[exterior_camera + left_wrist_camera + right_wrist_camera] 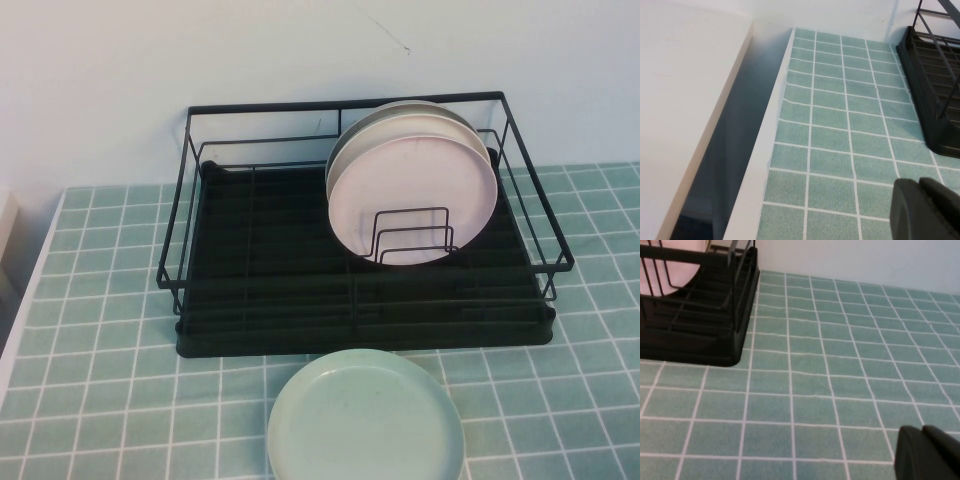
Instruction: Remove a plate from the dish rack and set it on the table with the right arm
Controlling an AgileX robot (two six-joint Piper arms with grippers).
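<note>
The mint-green plate (365, 418) lies flat on the tiled bench (100, 300) just before the dish rack (360, 330), where a pink plate (413, 200) stands upright, while the left tool (927, 210) and right tool (927, 452) hover low over the bench at either side, both closed.

plate (365, 420) on table (90, 330) | before dish rack (365, 330)

The high view looks down at the rack (360, 250) and table (90, 330). Both wrist views skim low over the tiles, each catching a rack corner.
</note>
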